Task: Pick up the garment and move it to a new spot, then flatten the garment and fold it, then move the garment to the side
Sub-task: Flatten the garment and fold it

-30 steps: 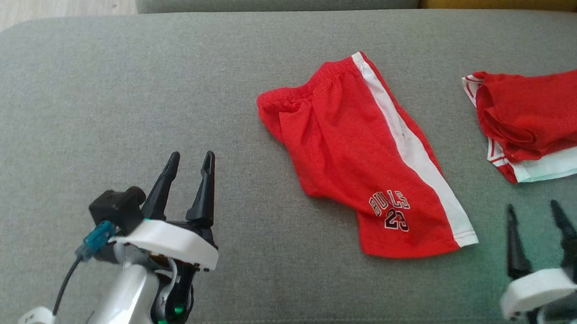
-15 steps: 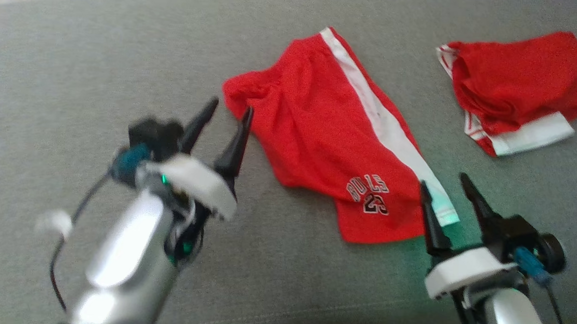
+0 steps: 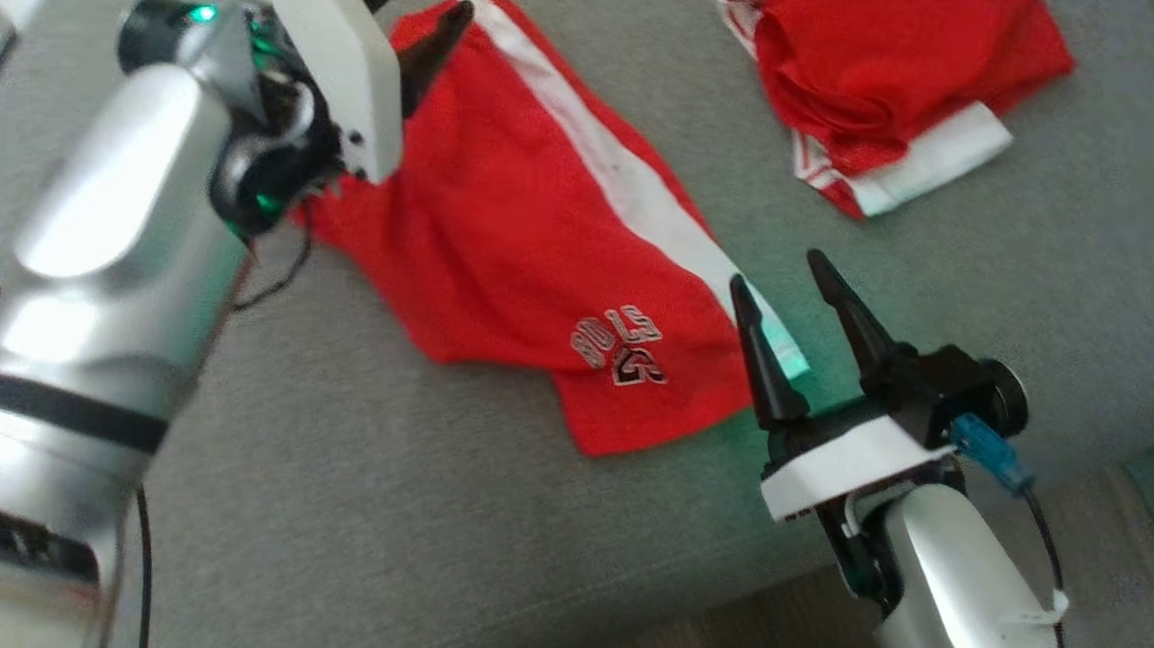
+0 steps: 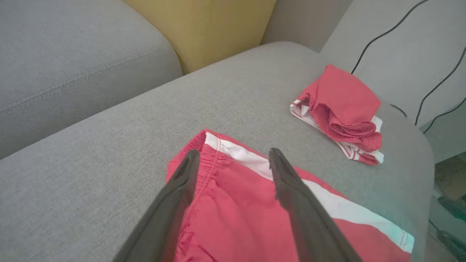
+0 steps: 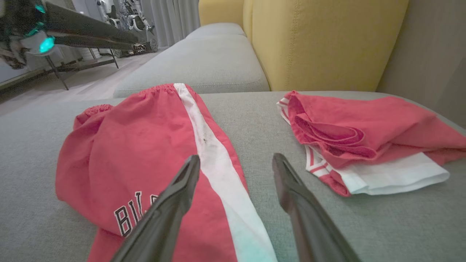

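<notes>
The garment (image 3: 513, 230) is a pair of red shorts with a white side stripe and a printed number, lying spread on the grey sofa seat (image 3: 375, 512). My left gripper (image 3: 421, 4) hovers open over its waistband end; in the left wrist view the waistband (image 4: 214, 160) sits between the open fingers of my left gripper (image 4: 233, 153). My right gripper (image 3: 777, 272) stands open at the hem corner where the stripe ends. Seen from the right wrist, my right gripper (image 5: 236, 157) straddles the white stripe (image 5: 214, 160) of the garment (image 5: 145, 145). Neither gripper holds cloth.
A second red and white garment (image 3: 883, 72) lies folded on the seat, to the right of the shorts (image 5: 364, 134). A yellow cushion (image 5: 320, 40) stands behind. The seat's front edge and floor (image 3: 718, 633) are at the lower right. Black cables (image 4: 437, 83) run beyond the seat's end.
The head camera has tilted and shifted. Both arms have reached forward: the left gripper from bare seat to the waistband, the right gripper to the hem corner. Both stay open.
</notes>
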